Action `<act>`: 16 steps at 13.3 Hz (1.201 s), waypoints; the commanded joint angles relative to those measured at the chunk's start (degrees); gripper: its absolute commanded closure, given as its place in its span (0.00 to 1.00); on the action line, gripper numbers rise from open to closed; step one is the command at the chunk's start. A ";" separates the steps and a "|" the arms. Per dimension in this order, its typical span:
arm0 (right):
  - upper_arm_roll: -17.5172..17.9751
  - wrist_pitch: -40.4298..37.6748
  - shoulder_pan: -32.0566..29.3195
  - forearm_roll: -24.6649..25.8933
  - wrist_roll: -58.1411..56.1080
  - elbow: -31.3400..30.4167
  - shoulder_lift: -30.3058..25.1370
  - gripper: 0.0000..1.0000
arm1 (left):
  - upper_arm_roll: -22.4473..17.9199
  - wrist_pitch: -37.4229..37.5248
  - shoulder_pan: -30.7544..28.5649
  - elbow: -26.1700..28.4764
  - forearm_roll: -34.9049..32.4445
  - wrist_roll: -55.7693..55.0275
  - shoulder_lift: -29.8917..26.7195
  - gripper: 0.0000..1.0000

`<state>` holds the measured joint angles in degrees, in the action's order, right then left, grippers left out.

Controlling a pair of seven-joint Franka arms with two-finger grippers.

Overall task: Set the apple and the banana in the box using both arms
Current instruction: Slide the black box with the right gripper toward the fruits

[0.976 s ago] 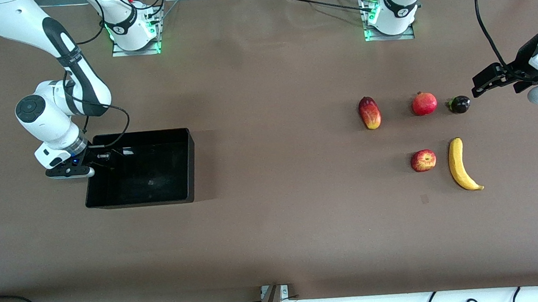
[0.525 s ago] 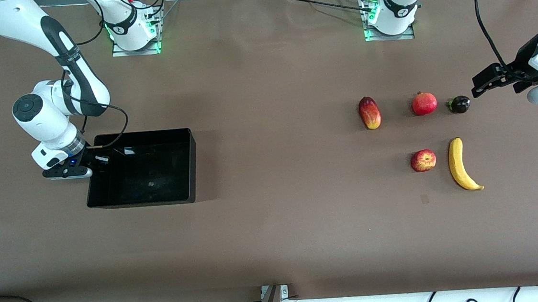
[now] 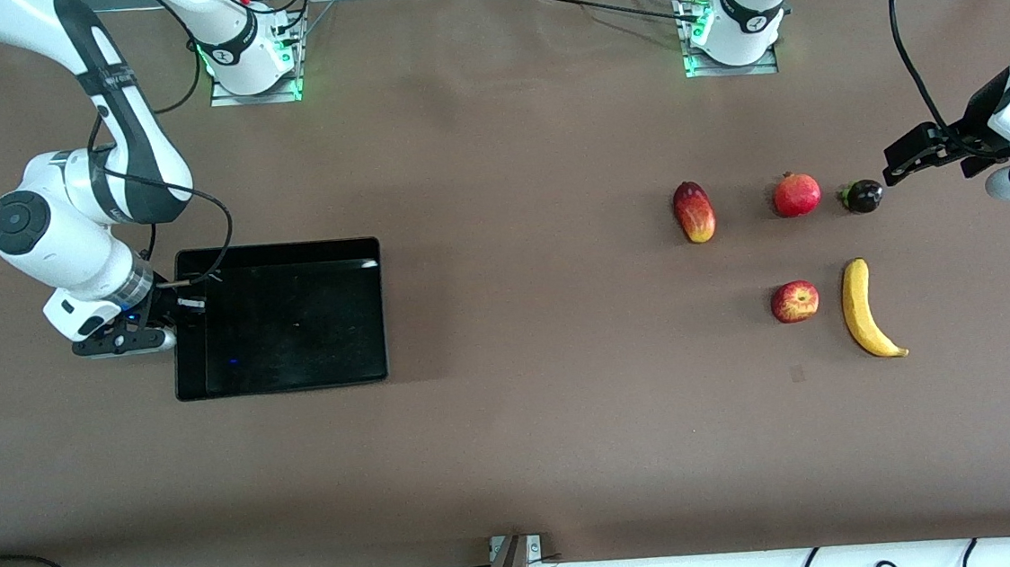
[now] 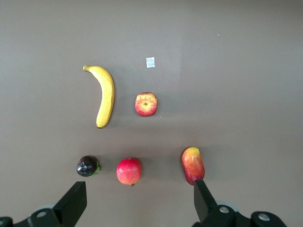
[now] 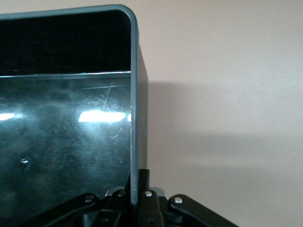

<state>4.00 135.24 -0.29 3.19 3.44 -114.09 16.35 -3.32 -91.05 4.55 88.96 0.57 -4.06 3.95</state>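
Observation:
The black box (image 3: 296, 383) lies at the right arm's end of the table. My right gripper (image 3: 179, 307) is shut on its end wall (image 5: 134, 94), one finger inside and one outside. The apple (image 3: 795, 301) and the banana (image 3: 864, 309) lie side by side on the table at the left arm's end, the banana closer to the table's end. My left gripper (image 3: 897, 164) hangs open and empty over the table beside a small dark fruit. In the left wrist view the apple (image 4: 146, 104) and the banana (image 4: 105, 94) show well clear of the left gripper (image 4: 139, 196).
A mango (image 3: 694, 212), a pomegranate (image 3: 796, 195) and a small dark fruit (image 3: 863, 196) lie in a row, farther from the front camera than the apple. A small pale mark (image 3: 797, 373) is on the brown table nearer the camera.
My right gripper has closed on the box's wall. The box has shifted a little toward the left arm's end and now shows at a different tilt. The left arm has barely moved.

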 commanded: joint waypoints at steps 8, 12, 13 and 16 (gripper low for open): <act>2.94 -7.10 27.16 0.50 36.72 28.69 17.18 1.00 | -0.11 0.79 -0.15 -0.45 2.07 -0.16 0.01 0.00; -1.63 -0.71 35.70 0.23 39.00 40.86 28.54 1.00 | -0.20 0.79 -0.15 -0.45 2.07 -0.16 0.01 0.00; -1.72 2.54 36.92 0.32 39.45 41.49 30.47 1.00 | -0.20 0.79 -0.15 -0.37 2.07 -0.16 0.01 0.00; -2.59 8.79 38.43 0.32 40.95 42.63 34.52 1.00 | -0.20 0.79 -0.15 -0.45 2.07 -0.16 0.09 0.00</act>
<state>2.57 141.73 36.99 3.30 42.83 -75.53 47.92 -3.31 -91.05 4.56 88.96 0.57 -4.13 4.05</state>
